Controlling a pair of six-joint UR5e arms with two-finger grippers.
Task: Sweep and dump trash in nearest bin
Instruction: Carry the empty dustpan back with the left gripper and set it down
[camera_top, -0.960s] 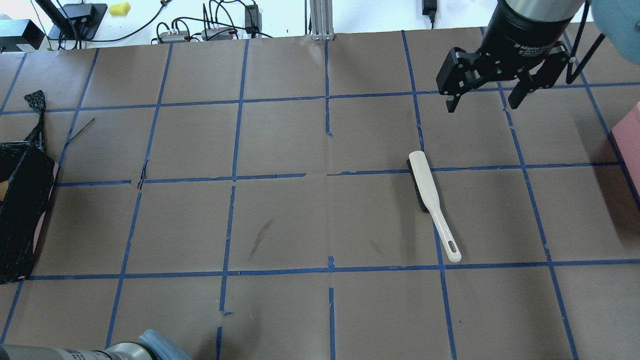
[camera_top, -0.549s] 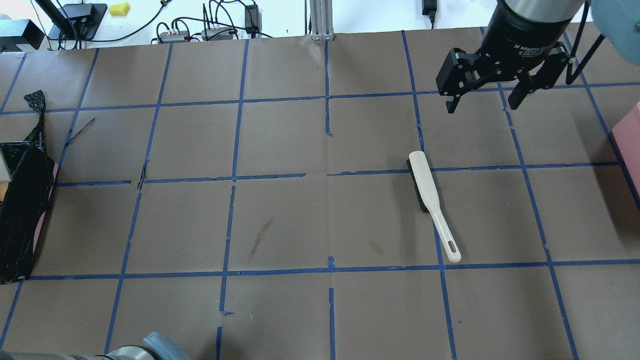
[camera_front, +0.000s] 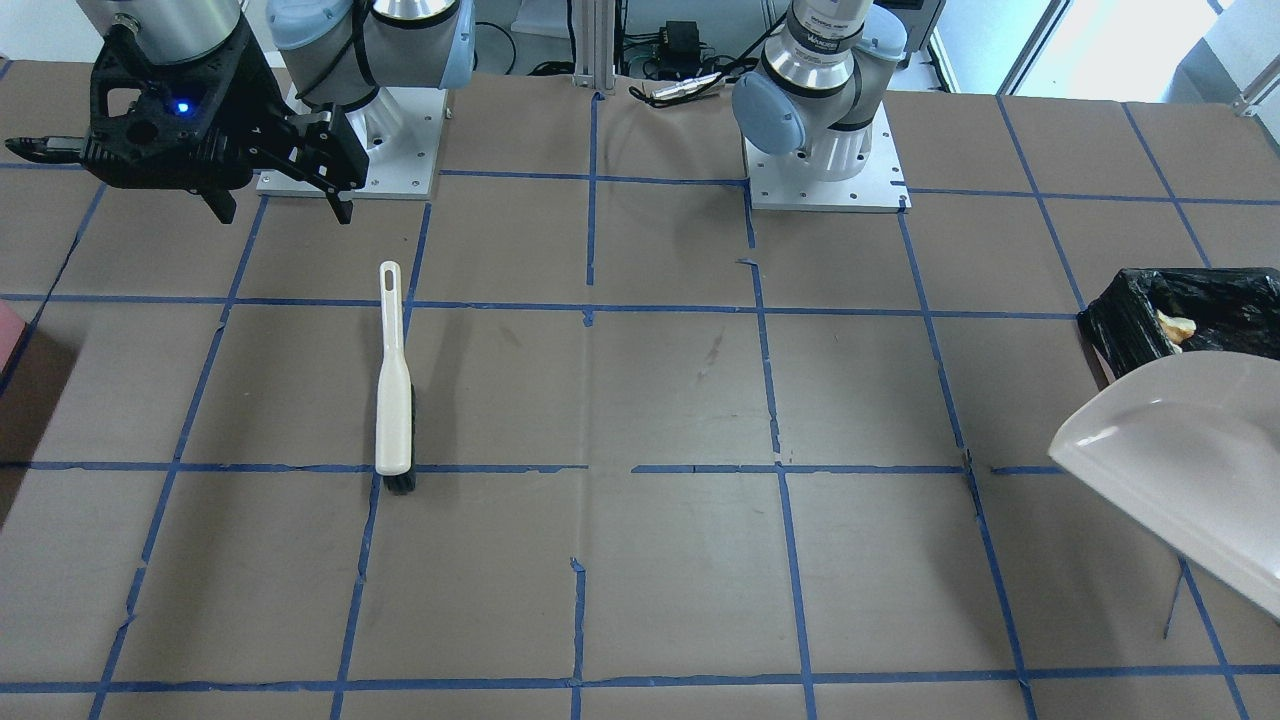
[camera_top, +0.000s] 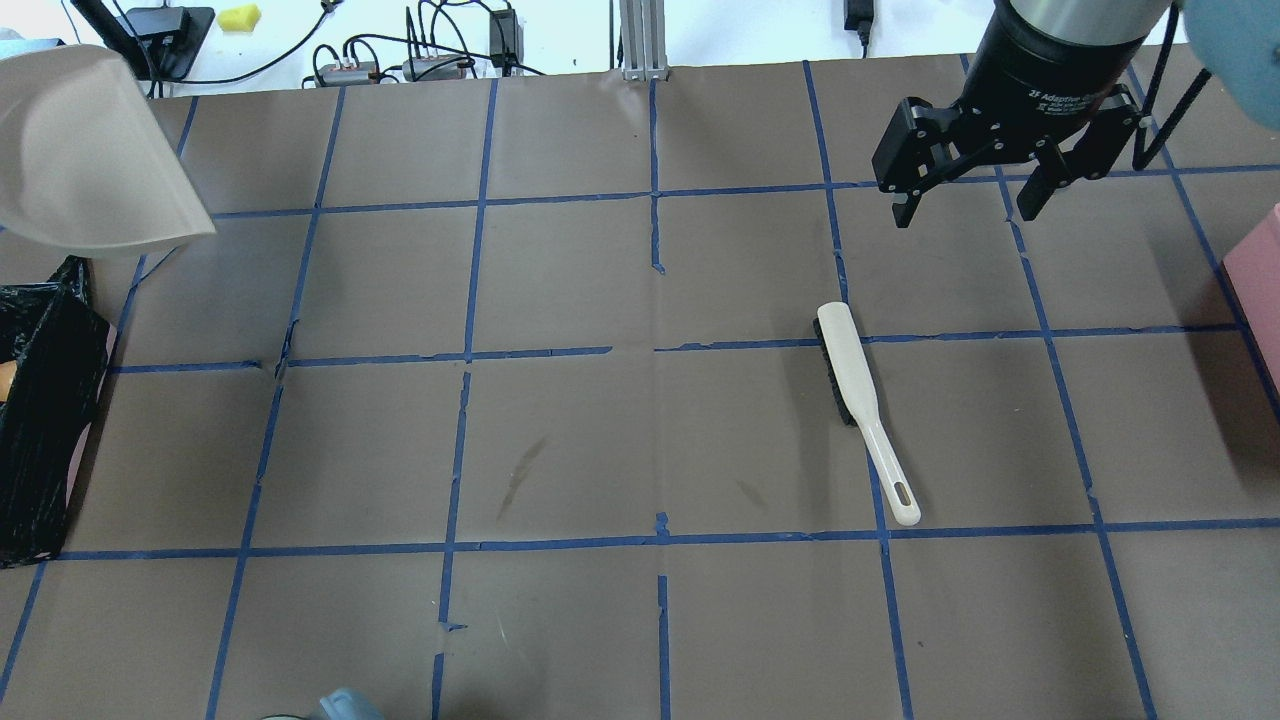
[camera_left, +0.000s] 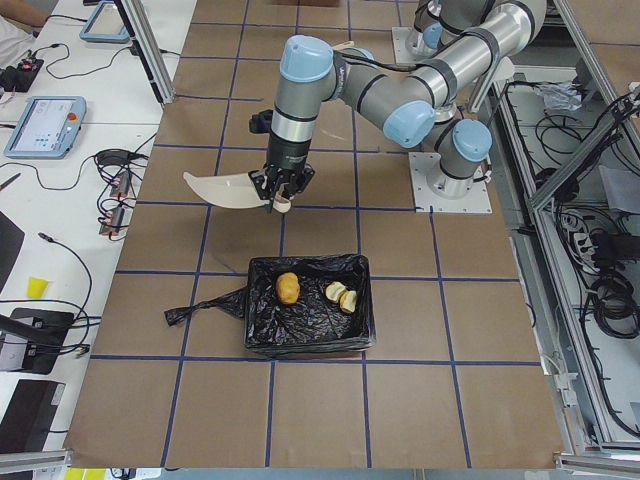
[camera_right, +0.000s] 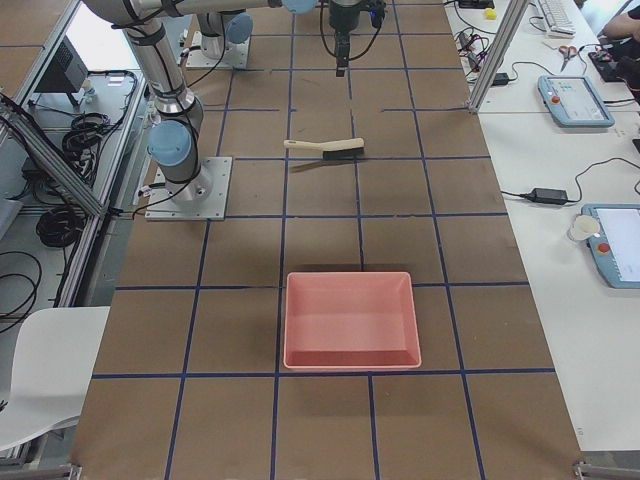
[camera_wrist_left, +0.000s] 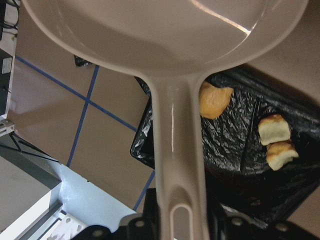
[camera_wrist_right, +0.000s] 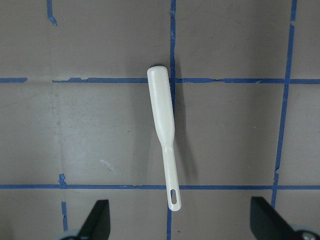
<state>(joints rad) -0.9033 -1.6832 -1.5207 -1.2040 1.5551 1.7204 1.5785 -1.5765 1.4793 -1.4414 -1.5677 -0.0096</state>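
Observation:
The bin (camera_left: 300, 345), lined with black plastic, stands at the table's left end and also shows in the overhead view (camera_top: 40, 440). The trash lies inside it: an orange-brown lump (camera_left: 288, 288) (camera_wrist_left: 215, 100) and two pale chunks (camera_left: 341, 296) (camera_wrist_left: 274, 129). My left gripper (camera_left: 280, 190) is shut on the handle of a beige dustpan (camera_top: 90, 150) (camera_wrist_left: 165, 45). It holds the pan empty in the air beside the bin. My right gripper (camera_top: 968, 210) is open and empty, hovering beyond the white brush (camera_top: 850, 370) (camera_wrist_right: 162, 110), which lies flat on the table.
A pink tray (camera_right: 350, 362) sits at the table's right end, its edge showing in the overhead view (camera_top: 1262, 270). Brown paper with a blue tape grid covers the table. Cables and power bricks lie along the far edge (camera_top: 420, 60).
The dustpan has come into the overhead view at the upper left, above the bin's bag tail. The left arm's elbow has slid nearly out at the bottom. The right gripper and brush have not moved.

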